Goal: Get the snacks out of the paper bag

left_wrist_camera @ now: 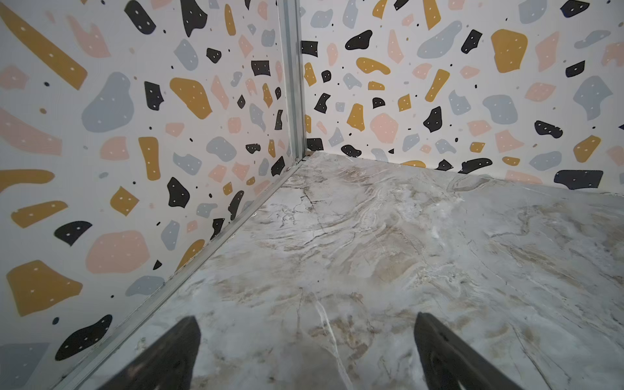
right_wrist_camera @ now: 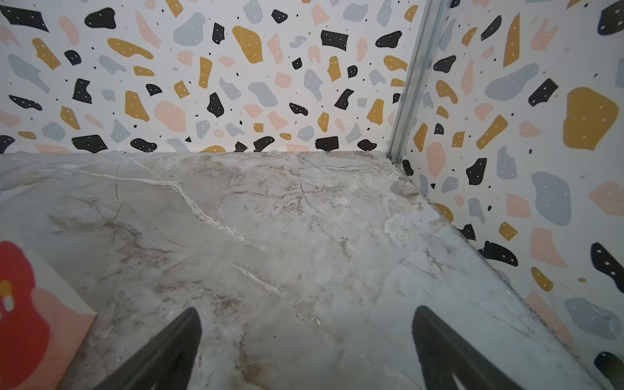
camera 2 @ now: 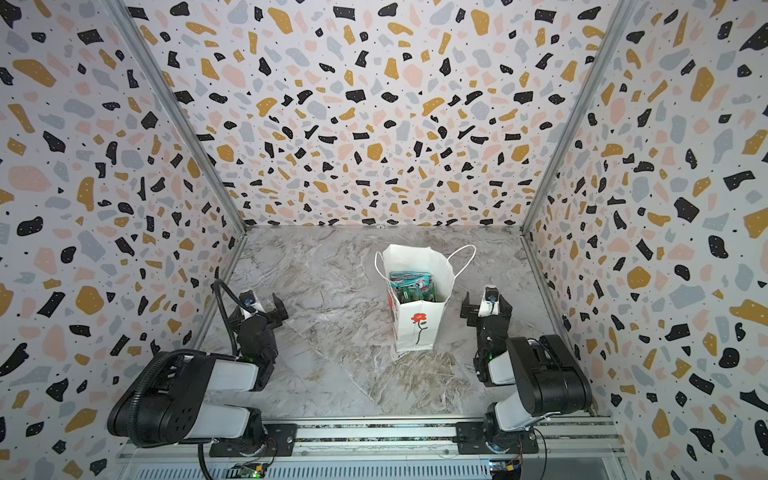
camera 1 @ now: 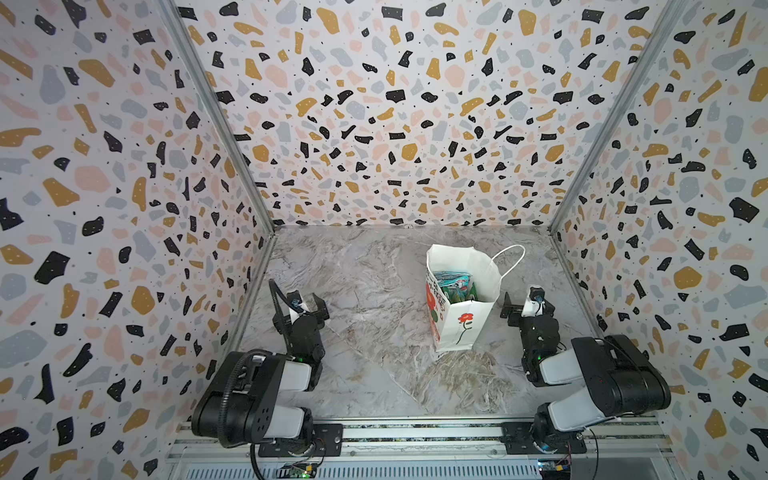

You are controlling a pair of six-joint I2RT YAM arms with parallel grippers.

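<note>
Top views show a white paper gift bag (camera 1: 461,328) (camera 2: 419,332) with cord handles and a red flower drawing. It stands upright on the grey marble-patterned tabletop (camera 1: 365,291), right of centre. Its mouth is open, and flat glossy teal and green candy pouches (camera 1: 452,284) stand packed inside. The black left gripper (camera 1: 305,301) sits well to the bag's left. The black right gripper (camera 1: 528,305) is just beside the bag's right side. In each wrist view the jaws stand wide apart, holding nothing. The right wrist view catches the bag's red floral side at its edge.
</note>
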